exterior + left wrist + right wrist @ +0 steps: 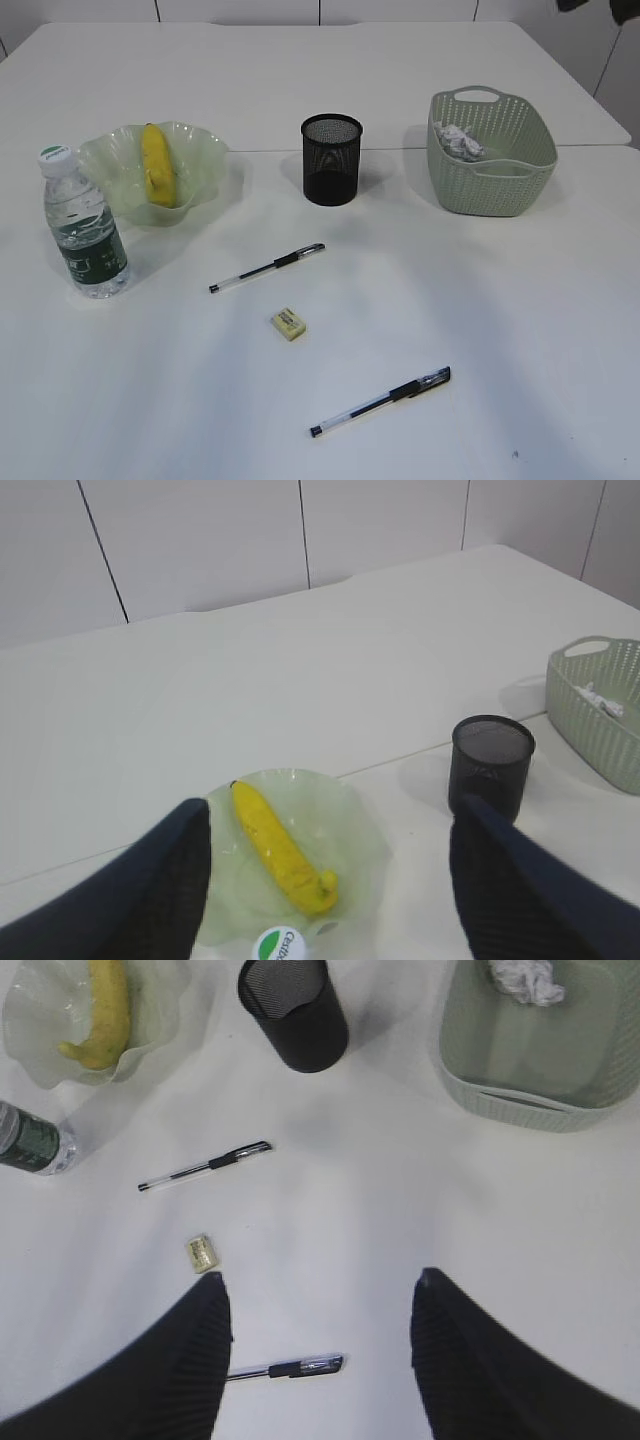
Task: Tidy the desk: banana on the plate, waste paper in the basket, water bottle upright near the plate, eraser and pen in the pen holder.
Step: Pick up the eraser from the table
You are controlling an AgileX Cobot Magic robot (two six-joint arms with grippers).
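Remaining work, as I read it: eraser and two pens into the pen holder. Banana, waste paper and bottle look done.

Right pincer (320, 1360): fingers apart, nothing held, hanging above the tabletop (400, 1210). Closest target is the near pen (290, 1368), lying crosswise just under the gap, towards its left finger. Drop straight down, turn the jaws across the barrel, pinch mid-barrel so it won't tip.

Eraser (203, 1254) is a bit ahead and left; small, so close squarely on it.

Far pen (205, 1167) is further ahead-left.

Mesh pen holder (294, 1012) is well ahead, slightly left.

Left pincer (325, 880): apart, empty, above the plate (360, 820) with the banana (283, 848).
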